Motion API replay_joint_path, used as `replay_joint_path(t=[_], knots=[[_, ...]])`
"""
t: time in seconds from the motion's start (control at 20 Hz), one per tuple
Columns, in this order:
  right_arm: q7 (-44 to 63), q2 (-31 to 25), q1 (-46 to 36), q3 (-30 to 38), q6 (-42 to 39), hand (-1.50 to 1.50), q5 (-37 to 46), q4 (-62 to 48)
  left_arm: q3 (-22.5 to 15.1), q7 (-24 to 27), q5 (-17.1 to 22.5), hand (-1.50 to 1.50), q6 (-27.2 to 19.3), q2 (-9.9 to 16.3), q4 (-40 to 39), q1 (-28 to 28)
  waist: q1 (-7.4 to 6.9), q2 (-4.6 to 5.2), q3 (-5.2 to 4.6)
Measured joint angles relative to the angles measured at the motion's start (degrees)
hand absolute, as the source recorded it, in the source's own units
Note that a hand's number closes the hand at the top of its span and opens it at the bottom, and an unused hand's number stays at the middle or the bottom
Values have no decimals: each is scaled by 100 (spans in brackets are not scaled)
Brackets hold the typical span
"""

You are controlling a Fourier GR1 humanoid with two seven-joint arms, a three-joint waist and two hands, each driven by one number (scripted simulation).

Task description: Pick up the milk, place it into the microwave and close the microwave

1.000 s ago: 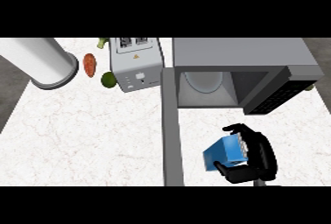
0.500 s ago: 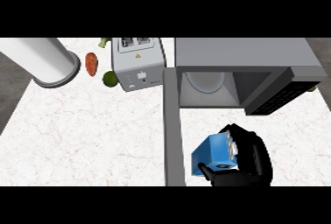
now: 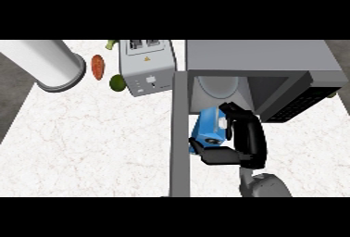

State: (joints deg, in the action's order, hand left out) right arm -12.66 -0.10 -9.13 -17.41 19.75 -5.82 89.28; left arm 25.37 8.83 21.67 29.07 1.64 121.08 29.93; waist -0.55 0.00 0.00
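A blue milk carton (image 3: 209,127) hangs just in front of the open microwave (image 3: 259,69), tilted, with its top toward the cavity. My right hand (image 3: 242,141) is shut on it, fingers along its right side and thumb under its near end. The microwave's grey door (image 3: 179,134) stands open, swung out toward me just left of the carton. Inside the cavity a round turntable (image 3: 217,88) shows. My left hand does not show.
A grey toaster (image 3: 145,65) stands left of the microwave. Beside it lie a red-brown vegetable (image 3: 97,66) and a green one (image 3: 117,83). A large white cylinder (image 3: 48,62) leans at the back left. The white marble counter (image 3: 89,139) stretches left of the door.
My right hand has carried the milk carton up and left, from the counter's front right to just before the microwave's opening. The door and the other objects have not moved.
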Motion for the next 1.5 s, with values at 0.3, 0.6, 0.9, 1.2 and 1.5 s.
replay_joint_path(t=[0.3,0.6,0.9,1.2,1.5], knots=[[77,-124,-752,269,499,150,190,-993,253,240,1,-150,281,96,-391,-51,7,-7,15],[-432,-71,-1616,899,527,150,-82,-2599,345,75,66,-150,277,157,-469,-251,-32,13,9],[-1418,-111,-2527,1641,108,150,-278,-4378,502,-121,183,-150,263,356,-607,-534,-79,30,6],[-2480,-143,-3299,2038,90,150,-199,-5812,557,9,96,-150,431,373,-873,-633,-126,52,6],[-2936,-316,-4098,2316,408,150,-54,-6781,539,-33,86,-150,459,353,-935,-729,-196,84,8]])
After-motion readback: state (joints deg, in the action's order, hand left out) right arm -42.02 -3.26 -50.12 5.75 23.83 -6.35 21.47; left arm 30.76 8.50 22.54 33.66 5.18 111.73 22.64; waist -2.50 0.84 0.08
